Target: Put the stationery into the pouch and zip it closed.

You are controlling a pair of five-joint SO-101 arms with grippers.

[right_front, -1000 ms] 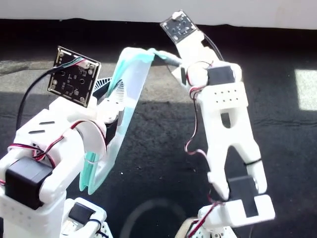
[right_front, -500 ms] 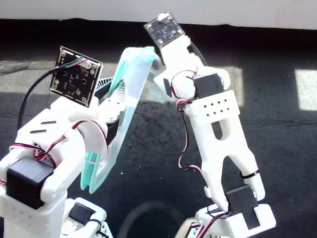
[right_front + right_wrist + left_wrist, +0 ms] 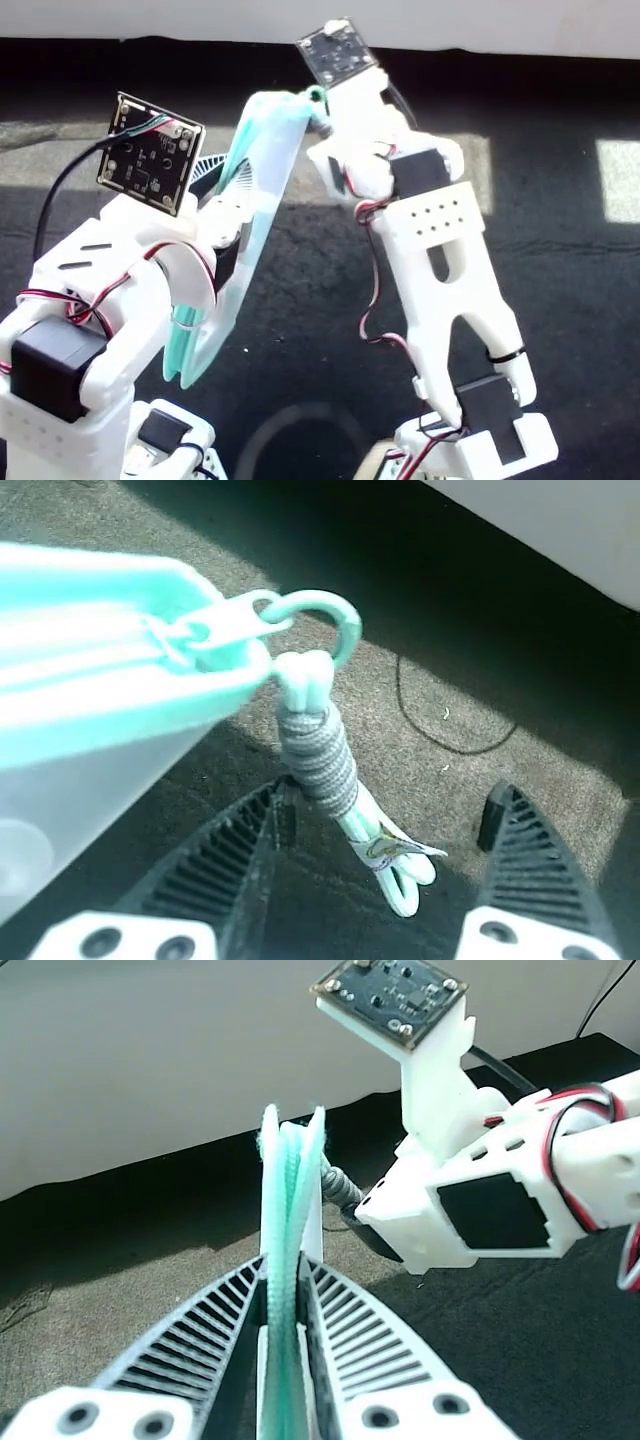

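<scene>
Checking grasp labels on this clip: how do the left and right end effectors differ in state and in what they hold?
The left end effector is shut on the pouch; the right end effector is open and holds nothing. The left one clamps the pouch from both sides; the right one straddles the zipper cord, which hangs in its gap. Both have black ribbed fingers.

- The left arm (image 3: 110, 300) is standing folded beside the lower half of the pouch (image 3: 262, 170), with its wrist tilting up along it.
- The left gripper (image 3: 287, 1270) is clamping the pouch edge-on, with both ribbed fingers pressing its sides.
- The right arm (image 3: 450, 260) is leaning up toward the pouch's top corner.
- The right gripper (image 3: 395, 800) is hanging at the pouch's zipper end, jaws apart, one on either side of the pull cord (image 3: 318, 750).
</scene>
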